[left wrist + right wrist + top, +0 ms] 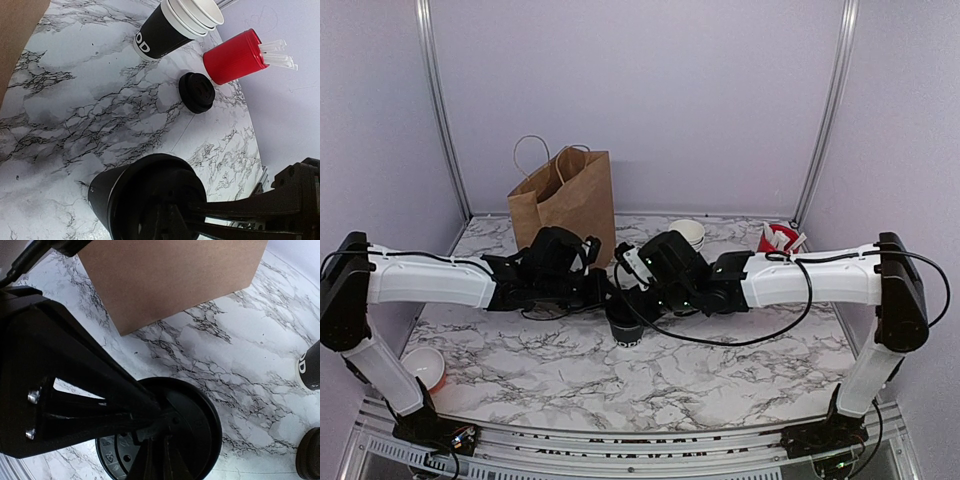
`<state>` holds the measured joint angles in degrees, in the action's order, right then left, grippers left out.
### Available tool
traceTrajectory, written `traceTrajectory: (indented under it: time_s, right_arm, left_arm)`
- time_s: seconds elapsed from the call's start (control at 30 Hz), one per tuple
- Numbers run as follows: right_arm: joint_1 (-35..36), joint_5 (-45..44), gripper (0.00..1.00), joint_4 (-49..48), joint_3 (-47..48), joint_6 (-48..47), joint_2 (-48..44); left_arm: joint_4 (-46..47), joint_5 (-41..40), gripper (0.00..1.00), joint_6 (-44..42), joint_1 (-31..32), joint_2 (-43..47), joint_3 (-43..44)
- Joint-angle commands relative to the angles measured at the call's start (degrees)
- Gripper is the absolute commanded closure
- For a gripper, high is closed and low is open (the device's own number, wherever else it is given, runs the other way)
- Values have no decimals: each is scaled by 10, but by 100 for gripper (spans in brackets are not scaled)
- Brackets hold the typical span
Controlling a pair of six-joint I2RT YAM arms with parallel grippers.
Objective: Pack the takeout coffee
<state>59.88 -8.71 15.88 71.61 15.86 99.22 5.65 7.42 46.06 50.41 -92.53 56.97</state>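
Both arms stretched inward, wrists near-touching. L end effector (608, 298) grip unclear; R end effector (638, 298) fingers pinched together.

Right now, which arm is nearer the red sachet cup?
Right. The right arm passes close by the red cup; the left arm lies beyond the coffee cup.

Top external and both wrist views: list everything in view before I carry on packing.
takeout coffee: one, black with black lid, table centre, between the grippers.
paper bag: one, brown, upright at the back, left of centre.
stack of lidless cups: one stack, black with white rims, right of the bag.
red cup: one, red, right of the stack.
white sachets: several, white, in the red cup.
spare lid: one, black, flat by the red cup.
small bowl: one, white inside, near-left corner.
table: one, white-grey marble.
left gripper: one, black, at the coffee, jaws shut.
right gripper: one, black, atop the coffee, jaws shut.
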Motion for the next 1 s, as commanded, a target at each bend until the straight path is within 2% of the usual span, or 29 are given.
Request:
traceTrajectory:
  time_s: [0.0,0.13,0.3,0.53,0.67,0.8,0.9,0.97]
  right_arm:
    - [-1,-3,91,5,-8,10,10]
    - [-2,-3,91,6,-9,13,0]
    - [-7,-19,85,22,14,8,-35]
    - [-75,40,79,3,-9,24,-88]
    - [-95,63,78,-7,-27,28,-83]
    - [-99,129,77,-47,-70,49,-49]
    - [-88,171,78,-74,-108,65,-26]
    - [-73,167,77,-82,-129,72,-22]
  left_arm:
    - [-74,-10,92,-2,8,17,-11]
    - [-89,-13,92,-13,8,23,6]
    - [-98,-10,91,-23,9,13,17]
    - [-107,-11,91,-35,10,4,34]
    - [-114,-9,91,-43,11,-5,48]
    - [-120,-7,91,-49,13,-14,59]
    - [-122,-6,91,-52,13,-20,64]
    - [-123,-6,91,-53,13,-25,66]
